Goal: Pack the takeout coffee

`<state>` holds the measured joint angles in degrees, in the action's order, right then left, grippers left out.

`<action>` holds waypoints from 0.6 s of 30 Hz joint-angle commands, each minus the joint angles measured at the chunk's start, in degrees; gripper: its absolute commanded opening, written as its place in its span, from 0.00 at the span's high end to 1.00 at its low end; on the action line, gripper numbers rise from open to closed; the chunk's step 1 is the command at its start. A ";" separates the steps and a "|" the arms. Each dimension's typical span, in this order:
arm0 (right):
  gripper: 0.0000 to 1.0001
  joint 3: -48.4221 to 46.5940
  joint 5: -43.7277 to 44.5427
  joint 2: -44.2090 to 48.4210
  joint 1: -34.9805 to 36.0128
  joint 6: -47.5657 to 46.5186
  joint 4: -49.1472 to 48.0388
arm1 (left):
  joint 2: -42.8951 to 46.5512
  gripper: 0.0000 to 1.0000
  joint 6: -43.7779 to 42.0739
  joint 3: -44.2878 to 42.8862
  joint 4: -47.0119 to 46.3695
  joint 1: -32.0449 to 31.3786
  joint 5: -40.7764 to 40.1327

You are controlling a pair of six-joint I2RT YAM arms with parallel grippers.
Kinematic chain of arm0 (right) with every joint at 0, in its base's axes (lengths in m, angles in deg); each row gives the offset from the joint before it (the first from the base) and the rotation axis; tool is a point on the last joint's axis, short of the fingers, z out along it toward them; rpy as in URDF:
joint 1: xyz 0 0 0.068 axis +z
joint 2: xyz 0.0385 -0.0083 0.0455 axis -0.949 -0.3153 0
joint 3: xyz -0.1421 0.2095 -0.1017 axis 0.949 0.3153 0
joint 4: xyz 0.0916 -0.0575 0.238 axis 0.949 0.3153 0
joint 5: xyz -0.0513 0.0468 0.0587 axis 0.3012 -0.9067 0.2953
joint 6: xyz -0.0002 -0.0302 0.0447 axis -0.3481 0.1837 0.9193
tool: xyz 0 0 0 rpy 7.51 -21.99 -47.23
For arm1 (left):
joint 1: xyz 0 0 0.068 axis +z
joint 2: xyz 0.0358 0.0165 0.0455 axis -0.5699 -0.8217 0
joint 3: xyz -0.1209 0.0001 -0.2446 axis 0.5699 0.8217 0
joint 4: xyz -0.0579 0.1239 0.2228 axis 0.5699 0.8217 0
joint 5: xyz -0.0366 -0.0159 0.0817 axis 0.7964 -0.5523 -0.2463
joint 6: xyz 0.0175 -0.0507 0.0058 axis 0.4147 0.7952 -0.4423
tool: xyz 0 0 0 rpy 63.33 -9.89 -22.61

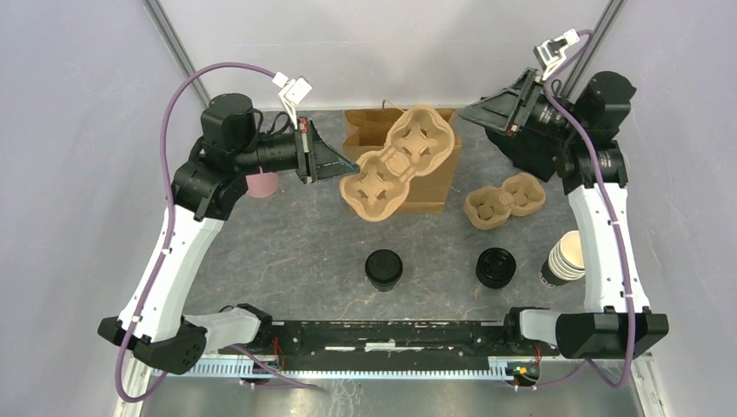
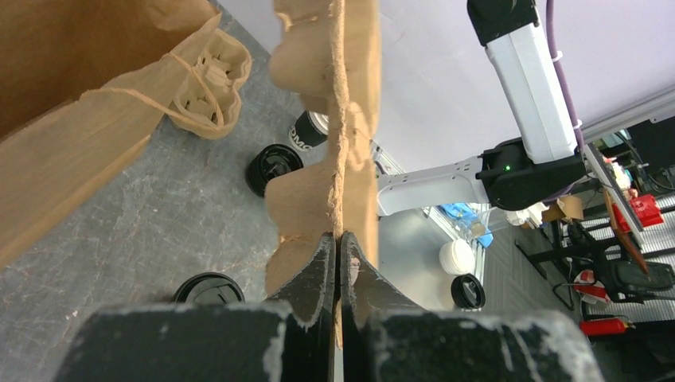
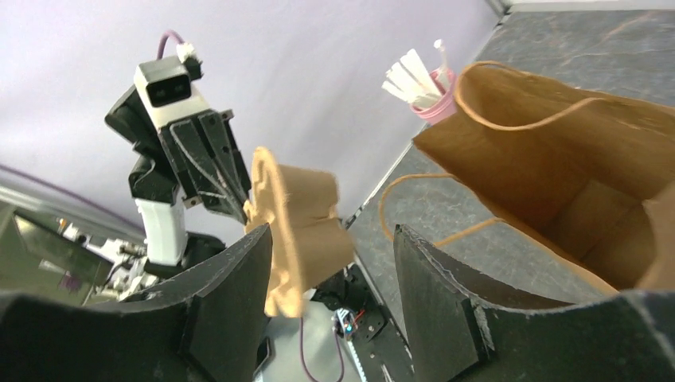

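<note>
From above, the whole layout is plain: the left gripper (image 1: pixel 348 165) is clamped on the edge of a two-cup pulp carrier (image 1: pixel 400 161) and holds it over a brown paper bag (image 1: pixel 439 187) standing at the far side of the table (image 1: pixel 287 243). The right gripper (image 1: pixel 474 111) hangs just beside the bag's far right corner, touching nothing.

The left wrist view adds what the overhead cannot. Its fingers (image 2: pixel 318 267) are pressed together on the thin rim of the pulp carrier (image 2: pixel 350 119), which stands on edge, with the paper bag (image 2: pixel 64 95) to one side. The right wrist view shows that the right gripper (image 3: pixel 333 239) has its fingers spread wide with nothing between them. The bag's mouth (image 3: pixel 557 159) gapes towards it, and the held carrier (image 3: pixel 298 215) sits beyond the gap.

The takeout coffee (image 1: pixel 383 268), a dark cup under a black dome lid, stands upright towards the near edge of the table. It is well apart from both grippers, nearer the arm bases than either, between the two arms. Only part of its lid (image 2: pixel 208 288) peeps out beside the left fingers.

A squat stack of black lids (image 1: pixel 495 267) stands to its right, with a stack of cream-rimmed cups (image 1: pixel 569 256) farther right. A second carrier (image 1: pixel 504 200) rests beside the bag, and a pink cup (image 1: pixel 261 184) sits by the left arm.

The table is mottled grey, stone-like, walled by pale lavender panels. A cluttered workroom shows past the edge in the left wrist view.
</note>
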<state>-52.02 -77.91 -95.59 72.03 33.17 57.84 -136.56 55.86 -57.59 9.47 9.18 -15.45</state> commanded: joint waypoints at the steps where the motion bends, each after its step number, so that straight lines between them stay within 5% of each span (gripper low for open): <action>1: 0.37 1.86 -0.25 2.88 -3.65 0.98 -0.04 | 1.60 0.98 -2.22 0.43 1.98 -0.61 -0.94; 13: 0.41 7.06 -7.04 1.17 2.77 6.36 -10.54 | 1.13 0.98 -3.21 1.89 2.48 -1.84 0.05; 18: 0.52 7.79 -7.45 0.33 5.19 8.93 -13.85 | 1.16 0.98 -3.82 2.02 3.46 -2.12 -0.39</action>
<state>-44.61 -83.53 -95.20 76.40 38.64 51.05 -136.08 54.70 -55.41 12.68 7.36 -16.24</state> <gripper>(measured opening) 0.526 0.040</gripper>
